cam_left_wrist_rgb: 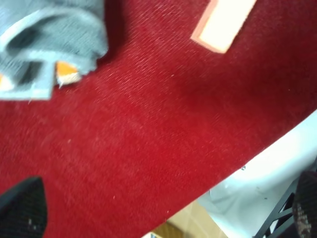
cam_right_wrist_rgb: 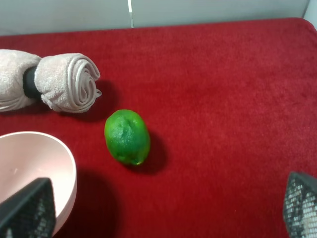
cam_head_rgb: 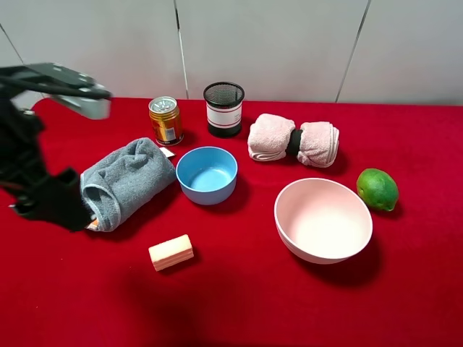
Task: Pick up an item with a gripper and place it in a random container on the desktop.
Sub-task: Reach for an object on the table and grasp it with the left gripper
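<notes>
Two grippers are described, and the left one matters for the coming move. The left gripper (cam_left_wrist_rgb: 163,207) is seen from its wrist camera with its fingers spread wide apart and only red cloth (cam_left_wrist_rgb: 148,139) between them; nothing is held. The right gripper (cam_right_wrist_rgb: 163,206) is likewise spread wide and empty, and it is aimed at a lime (cam_right_wrist_rgb: 127,136) beside the pale pink bowl (cam_right_wrist_rgb: 29,163), on the far side of the table.

The peach-pink block (cam_head_rgb: 171,252) is shown lying flat on the cloth near the front of the table, touching nothing. In the high view the left arm is held well above the table at the left edge, not touching the rolled grey towel (cam_head_rgb: 123,182). From there the block lies to the right and a little toward the front, near but not under the fingers. In the left wrist view only part of the block is caught at the picture's edge, off the line between the fingers. Its long axis runs roughly left to right in the high view, its right end turned slightly toward the back.

The left arm is judged clearly the nearer. The light-blue bowl (cam_head_rgb: 207,174) stands just behind the block, empty.
</notes>
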`<action>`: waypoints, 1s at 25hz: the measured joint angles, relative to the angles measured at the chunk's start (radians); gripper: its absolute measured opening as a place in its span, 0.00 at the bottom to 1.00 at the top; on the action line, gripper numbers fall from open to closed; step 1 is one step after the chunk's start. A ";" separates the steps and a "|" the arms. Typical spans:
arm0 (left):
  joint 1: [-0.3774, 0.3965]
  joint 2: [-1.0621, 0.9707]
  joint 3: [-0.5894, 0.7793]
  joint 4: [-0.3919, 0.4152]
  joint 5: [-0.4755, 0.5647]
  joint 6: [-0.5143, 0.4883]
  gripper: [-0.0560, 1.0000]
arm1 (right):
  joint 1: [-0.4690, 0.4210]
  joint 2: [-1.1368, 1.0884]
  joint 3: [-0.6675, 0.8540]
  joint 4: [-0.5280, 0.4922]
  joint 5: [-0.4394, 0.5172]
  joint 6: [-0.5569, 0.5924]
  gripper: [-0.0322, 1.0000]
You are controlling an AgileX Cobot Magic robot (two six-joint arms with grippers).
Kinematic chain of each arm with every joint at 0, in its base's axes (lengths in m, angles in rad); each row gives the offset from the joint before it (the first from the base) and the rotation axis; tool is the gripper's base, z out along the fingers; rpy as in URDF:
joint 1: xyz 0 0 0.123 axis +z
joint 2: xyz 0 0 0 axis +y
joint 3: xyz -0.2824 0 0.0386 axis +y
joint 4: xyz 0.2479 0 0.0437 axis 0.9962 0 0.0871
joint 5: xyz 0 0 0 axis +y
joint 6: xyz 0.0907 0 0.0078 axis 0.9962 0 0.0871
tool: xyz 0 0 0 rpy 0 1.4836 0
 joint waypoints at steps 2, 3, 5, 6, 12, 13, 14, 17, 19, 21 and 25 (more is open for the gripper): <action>-0.035 0.042 -0.015 0.011 -0.014 0.002 0.99 | 0.000 0.000 0.000 0.000 0.000 0.000 0.70; -0.055 0.065 -0.021 0.022 -0.019 0.002 0.99 | 0.000 0.000 0.000 0.000 0.000 0.000 0.70; -0.089 0.104 -0.033 0.038 -0.031 0.003 0.99 | 0.000 0.000 0.000 0.000 0.000 0.000 0.70; -0.105 0.125 -0.038 0.045 -0.038 0.005 0.98 | 0.000 0.000 0.000 0.000 0.000 0.000 0.70; -0.185 0.234 -0.051 0.079 -0.086 0.010 0.98 | 0.000 0.000 0.000 0.000 0.000 0.000 0.70; -0.200 0.251 -0.051 0.084 -0.095 0.013 0.98 | 0.000 0.000 0.000 0.000 0.000 0.000 0.70; -0.214 0.268 -0.051 0.090 -0.106 0.018 0.98 | 0.000 0.000 0.000 0.000 0.000 0.000 0.70; -0.245 0.313 -0.051 0.102 -0.145 0.039 0.98 | 0.000 0.000 0.000 0.000 0.000 0.000 0.70; -0.261 0.339 -0.051 0.108 -0.173 0.057 0.97 | 0.000 0.000 0.000 0.000 0.000 0.000 0.70; -0.271 0.369 -0.051 0.113 -0.205 0.076 0.97 | 0.000 0.000 0.000 0.000 0.000 0.000 0.70; -0.275 0.425 -0.051 0.113 -0.253 0.117 0.97 | 0.000 0.000 0.000 0.000 0.000 0.000 0.70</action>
